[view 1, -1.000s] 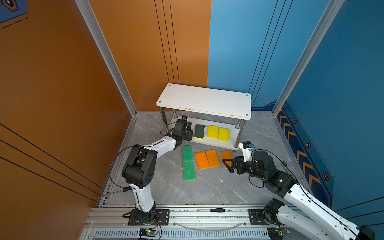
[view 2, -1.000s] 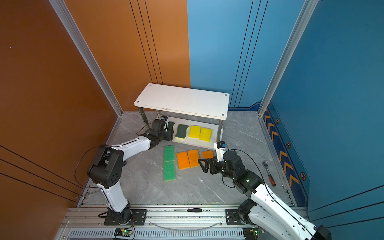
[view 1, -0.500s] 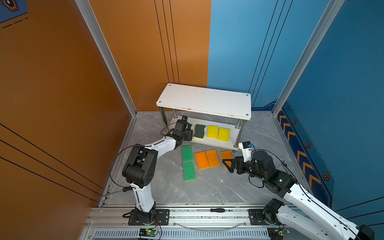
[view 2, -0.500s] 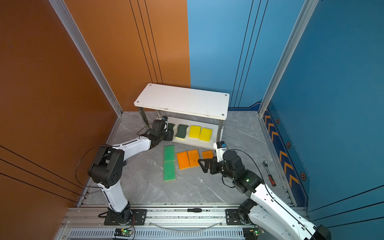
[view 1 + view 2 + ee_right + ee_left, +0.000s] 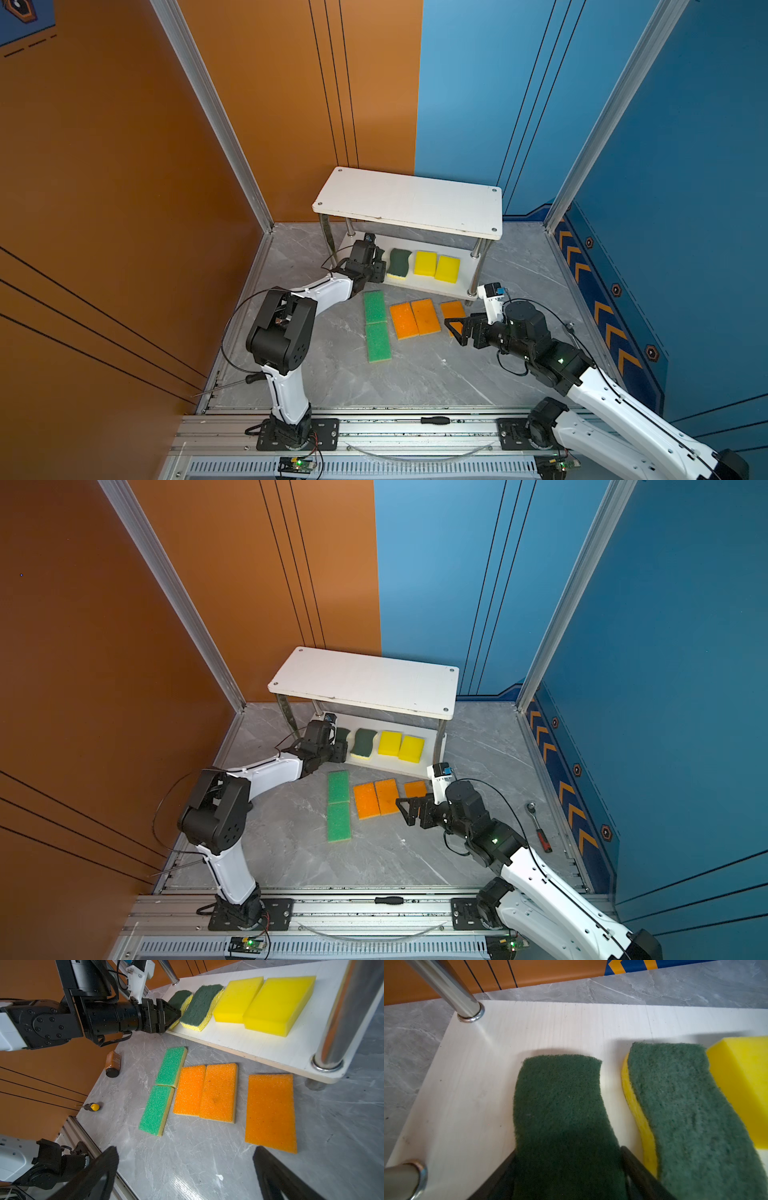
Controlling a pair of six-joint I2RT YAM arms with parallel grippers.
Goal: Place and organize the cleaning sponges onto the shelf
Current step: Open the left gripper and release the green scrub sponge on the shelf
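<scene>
The shelf (image 5: 409,201) stands at the back, its white lower board (image 5: 550,1026) showing in the left wrist view. My left gripper (image 5: 376,270) (image 5: 566,1153) reaches onto that board, part open around a dark-green wavy sponge (image 5: 558,1101) (image 5: 179,999). Beside it lie a second dark-green sponge (image 5: 400,262) and two plain yellow sponges (image 5: 425,262) (image 5: 447,269). On the floor in front are two light-green sponges (image 5: 375,306) (image 5: 378,341) and three orange ones (image 5: 404,321) (image 5: 425,316) (image 5: 453,311). My right gripper (image 5: 455,330) (image 5: 186,1153) hangs open and empty over the floor by the rightmost orange sponge.
A screwdriver (image 5: 434,420) lies on the front rail. A ratchet tool (image 5: 538,827) rests near the right wall. A brown bottle (image 5: 112,1064) and a yellow-capped tool (image 5: 92,1107) lie by the left wall. Metal posts (image 5: 452,991) flank the lower board.
</scene>
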